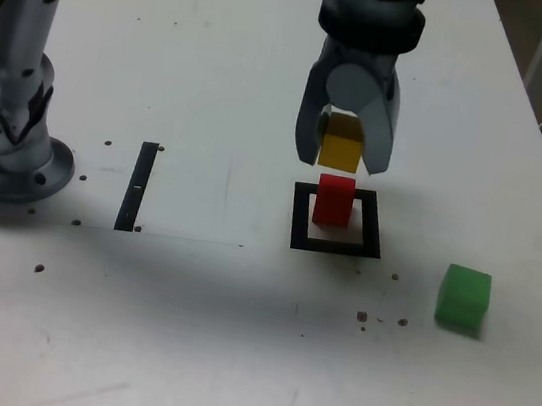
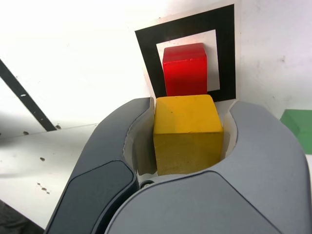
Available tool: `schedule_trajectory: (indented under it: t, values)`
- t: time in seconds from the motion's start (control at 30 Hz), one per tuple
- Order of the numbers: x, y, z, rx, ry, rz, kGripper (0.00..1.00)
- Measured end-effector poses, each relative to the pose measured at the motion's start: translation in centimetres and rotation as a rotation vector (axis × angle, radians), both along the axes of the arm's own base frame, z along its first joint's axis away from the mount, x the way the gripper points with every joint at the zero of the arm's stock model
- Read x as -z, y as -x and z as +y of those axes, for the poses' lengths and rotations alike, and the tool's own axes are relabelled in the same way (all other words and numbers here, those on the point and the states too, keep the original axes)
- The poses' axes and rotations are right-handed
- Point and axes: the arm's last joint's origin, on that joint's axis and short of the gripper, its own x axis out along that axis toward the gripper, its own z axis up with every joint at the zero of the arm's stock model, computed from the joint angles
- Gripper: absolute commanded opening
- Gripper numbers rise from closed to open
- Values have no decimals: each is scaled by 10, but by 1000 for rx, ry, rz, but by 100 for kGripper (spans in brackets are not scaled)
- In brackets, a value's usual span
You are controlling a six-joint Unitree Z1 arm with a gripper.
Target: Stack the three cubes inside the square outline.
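Note:
My gripper (image 1: 342, 158) is shut on the yellow cube (image 1: 341, 144), holding it in the air just above the red cube (image 1: 333, 200). The red cube stands inside the black square outline (image 1: 335, 243), on its white centre. In the wrist view the yellow cube (image 2: 186, 132) sits clamped between the grey fingers (image 2: 263, 146), with the red cube (image 2: 185, 69) and the square outline (image 2: 226, 48) beyond it. The green cube (image 1: 464, 297) lies on the table at the exterior view's right, outside the outline; its corner shows as the green cube (image 2: 298, 124) in the wrist view.
A narrow black strip (image 1: 138, 185) lies on the white table (image 1: 218, 74) towards the exterior view's left. The arm's silver base (image 1: 12, 141) stands at the far left. Small dark specks dot the table.

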Motion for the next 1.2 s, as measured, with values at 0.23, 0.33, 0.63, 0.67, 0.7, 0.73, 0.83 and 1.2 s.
schedule_trajectory:
  t: [0.23, 0.33, 0.63, 0.67, 0.7, 0.73, 0.83, 1.2]
  values:
    - [14, -2, 0, 0, 6, -7, 28]
    - [18, -3, -1, -1, 16, -2, 28]
    - [30, -7, 1, -8, 29, 20, 28]
    - [31, -8, 2, -10, 29, 23, 28]
    - [33, -9, 3, -11, 29, 26, 28]
    - [33, -9, 4, -13, 29, 29, 28]
    - [35, -9, 5, -16, 29, 31, 29]
    - [40, -10, 8, -4, 31, 44, 99]
